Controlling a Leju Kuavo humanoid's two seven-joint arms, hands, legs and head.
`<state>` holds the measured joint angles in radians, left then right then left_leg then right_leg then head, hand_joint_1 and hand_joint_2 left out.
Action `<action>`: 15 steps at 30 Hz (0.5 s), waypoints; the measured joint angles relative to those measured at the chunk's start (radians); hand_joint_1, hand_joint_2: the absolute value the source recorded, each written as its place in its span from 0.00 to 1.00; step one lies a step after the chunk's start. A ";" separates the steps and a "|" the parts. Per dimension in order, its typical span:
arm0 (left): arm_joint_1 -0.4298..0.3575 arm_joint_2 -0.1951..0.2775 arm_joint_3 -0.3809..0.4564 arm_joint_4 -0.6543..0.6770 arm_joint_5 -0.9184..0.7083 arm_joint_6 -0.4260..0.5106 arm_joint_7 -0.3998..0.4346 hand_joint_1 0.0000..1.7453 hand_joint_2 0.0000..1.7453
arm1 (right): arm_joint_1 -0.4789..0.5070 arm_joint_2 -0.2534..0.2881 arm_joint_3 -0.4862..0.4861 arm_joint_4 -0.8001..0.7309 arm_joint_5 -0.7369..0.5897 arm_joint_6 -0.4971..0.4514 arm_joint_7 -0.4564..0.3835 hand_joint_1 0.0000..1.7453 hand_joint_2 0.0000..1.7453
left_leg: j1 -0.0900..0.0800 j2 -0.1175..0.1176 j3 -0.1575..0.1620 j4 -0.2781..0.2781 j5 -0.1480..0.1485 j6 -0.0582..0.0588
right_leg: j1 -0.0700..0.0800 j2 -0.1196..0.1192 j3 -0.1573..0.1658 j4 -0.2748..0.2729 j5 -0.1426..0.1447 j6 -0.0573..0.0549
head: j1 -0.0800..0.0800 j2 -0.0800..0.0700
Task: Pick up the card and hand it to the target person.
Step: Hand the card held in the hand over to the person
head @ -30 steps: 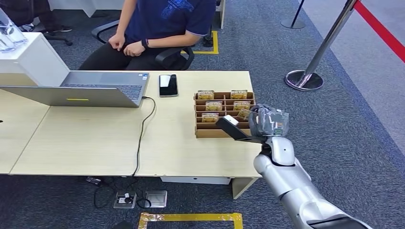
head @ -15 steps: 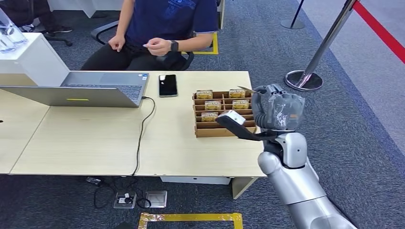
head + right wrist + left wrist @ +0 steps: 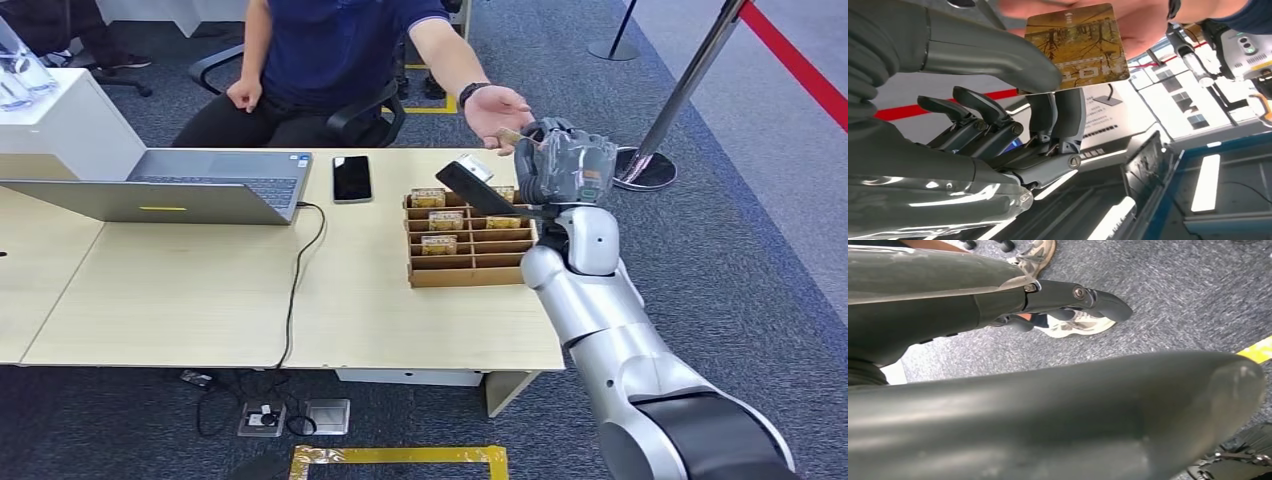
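My right hand (image 3: 565, 160) is raised above the far edge of the table and pinches a brown and gold card (image 3: 508, 136) between thumb and fingers. The seated person in a dark blue shirt stretches an arm out, and their open palm (image 3: 497, 108) is just behind the card. In the right wrist view the card (image 3: 1083, 45) sticks out from under my thumb (image 3: 998, 55), right against the person's hand (image 3: 1148, 25); I cannot tell whether they touch. My left hand (image 3: 1073, 295) hangs over the carpet, its fingers apart and holding nothing.
A cardboard card box (image 3: 470, 272) with several more cards stands on the wooden table (image 3: 200, 300) under my forearm. A phone (image 3: 352, 178), an open laptop (image 3: 180, 185) and its cable (image 3: 298, 270) lie to the left. A stanchion base (image 3: 637, 167) stands right of the table.
My right hand has lifted the card from over the box and carried it up toward the person. The person has reached an arm out with the palm open.
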<state>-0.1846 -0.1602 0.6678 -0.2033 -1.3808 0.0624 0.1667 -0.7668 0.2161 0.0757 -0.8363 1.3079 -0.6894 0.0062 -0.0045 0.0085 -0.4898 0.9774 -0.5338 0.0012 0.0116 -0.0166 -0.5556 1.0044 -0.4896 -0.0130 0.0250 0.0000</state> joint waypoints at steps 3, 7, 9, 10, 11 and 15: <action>0.000 0.000 0.000 0.000 0.004 0.006 0.000 0.00 0.00 | -0.043 0.019 -0.017 0.069 0.002 -0.001 0.000 1.00 1.00 | 0.000 0.000 0.000 0.000 0.000 0.000 | 0.000 0.000 0.000 0.000 0.000 0.000 | -0.001 0.000; 0.003 0.000 0.000 0.000 0.006 0.010 0.001 0.00 0.00 | -0.070 0.037 -0.029 0.123 0.013 -0.002 -0.001 1.00 1.00 | 0.000 0.000 0.000 0.000 0.000 0.000 | 0.000 0.000 0.000 0.000 0.000 0.000 | 0.000 0.000; 0.004 0.000 0.000 0.000 0.007 0.011 0.002 0.00 0.00 | -0.076 0.046 -0.035 0.139 0.027 -0.002 0.002 1.00 1.00 | 0.000 0.000 0.000 0.000 0.000 0.000 | 0.000 0.000 0.000 0.000 0.000 0.000 | 0.000 0.000; 0.005 0.000 0.001 0.000 0.008 0.012 0.003 0.00 0.00 | -0.079 0.050 -0.037 0.145 0.033 -0.002 0.004 1.00 1.00 | 0.000 0.000 0.000 0.000 0.000 0.000 | 0.000 0.000 0.000 0.000 0.000 0.000 | 0.000 0.000; 0.005 0.000 0.001 0.000 0.009 0.013 0.003 0.00 0.00 | -0.081 0.053 -0.038 0.151 0.039 -0.002 0.006 1.00 1.00 | 0.000 0.000 0.000 0.000 0.000 0.000 | 0.000 0.000 0.000 0.000 0.000 0.000 | 0.001 0.000; 0.006 0.000 0.002 0.000 0.023 0.014 0.002 0.00 0.00 | -0.088 0.063 -0.042 0.173 0.056 -0.002 0.013 1.00 1.00 | 0.000 0.000 0.000 0.000 0.000 0.000 | 0.000 0.000 0.000 0.000 0.000 0.000 | 0.001 0.000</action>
<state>-0.1787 -0.1602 0.6696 -0.2033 -1.3578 0.0767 0.1684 -0.8550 0.2789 0.0336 -0.6637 1.3637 -0.6916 0.0189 -0.0045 0.0085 -0.4902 0.9774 -0.5338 0.0012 0.0116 -0.0167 -0.5556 1.0045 -0.4896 -0.0130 0.0259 0.0000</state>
